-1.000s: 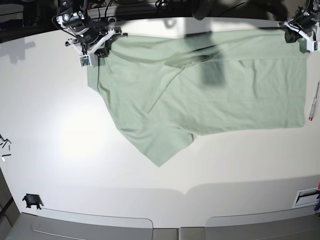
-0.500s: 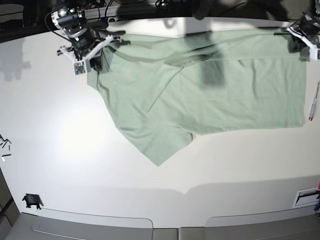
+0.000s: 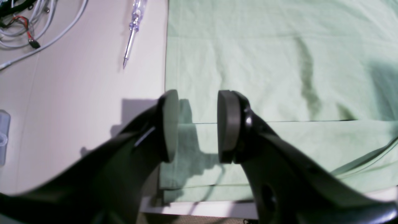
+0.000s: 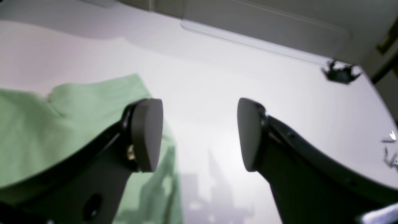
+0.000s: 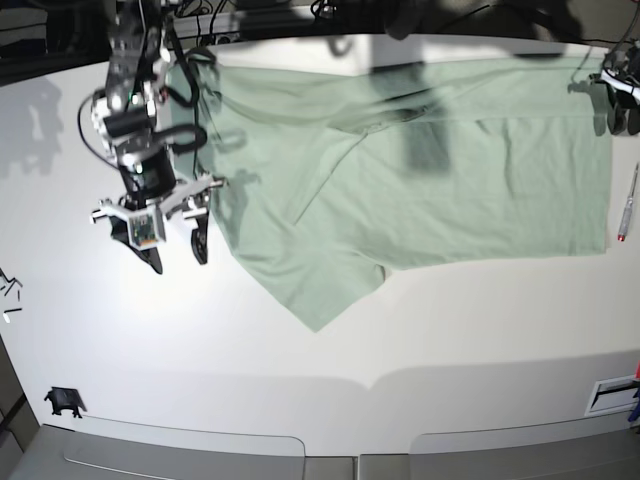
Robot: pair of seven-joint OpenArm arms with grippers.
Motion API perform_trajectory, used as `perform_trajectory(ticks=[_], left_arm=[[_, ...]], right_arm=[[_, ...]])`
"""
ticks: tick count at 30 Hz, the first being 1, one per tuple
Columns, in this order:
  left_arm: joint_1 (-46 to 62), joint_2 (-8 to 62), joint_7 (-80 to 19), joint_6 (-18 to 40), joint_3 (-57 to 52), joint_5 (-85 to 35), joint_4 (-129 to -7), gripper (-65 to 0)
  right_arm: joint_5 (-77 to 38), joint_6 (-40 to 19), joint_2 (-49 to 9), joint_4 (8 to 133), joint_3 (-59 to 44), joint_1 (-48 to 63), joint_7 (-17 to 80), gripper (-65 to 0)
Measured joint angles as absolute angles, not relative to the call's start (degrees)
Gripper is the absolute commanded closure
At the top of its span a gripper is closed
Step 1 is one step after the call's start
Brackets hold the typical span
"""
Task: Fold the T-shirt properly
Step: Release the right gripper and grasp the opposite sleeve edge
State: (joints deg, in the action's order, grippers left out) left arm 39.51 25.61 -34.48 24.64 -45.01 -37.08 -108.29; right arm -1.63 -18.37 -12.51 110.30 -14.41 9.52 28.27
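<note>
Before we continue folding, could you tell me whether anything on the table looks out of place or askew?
The T-shirt lies askew: one sleeve juts diagonally toward the front. A screwdriver lies loose beside its hem.

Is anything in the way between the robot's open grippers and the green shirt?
Nothing visible blocks either one. The left gripper hangs open right over the T-shirt at its edge. The right gripper is open above bare table beside the shirt. The screwdriver lies off to the side on the table, not in between.
</note>
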Motion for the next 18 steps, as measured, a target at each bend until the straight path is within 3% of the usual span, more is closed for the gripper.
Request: perform_trajectory(ticks=[4, 10, 15, 18], left_arm=[[39.5, 25.7, -34.5, 24.6, -45.0, -37.1, -108.3, -19.5], [39.5, 25.7, -34.7, 24.6, -45.0, -37.1, -108.3, -19.5], [39.5, 25.6, -34.7, 24.6, -45.0, -37.1, -108.3, -19.5], [39.5, 25.6, -34.7, 24.6, -45.0, -37.1, -108.3, -19.5]], right_arm=[[-4.8, -18.6, -13.7, 92.6, -14.5, 0.8, 29.1, -35.6], [-16.5, -28.4, -16.1, 65.4, -14.7, -11.7, 34.4, -35.6], [-26.8, -36.1, -15.7, 54.9, -14.4, -15.6, 36.7, -35.6], [-28.9, -36.3, -14.7, 53.8, -14.5, -16.2, 39.0, -35.6]])
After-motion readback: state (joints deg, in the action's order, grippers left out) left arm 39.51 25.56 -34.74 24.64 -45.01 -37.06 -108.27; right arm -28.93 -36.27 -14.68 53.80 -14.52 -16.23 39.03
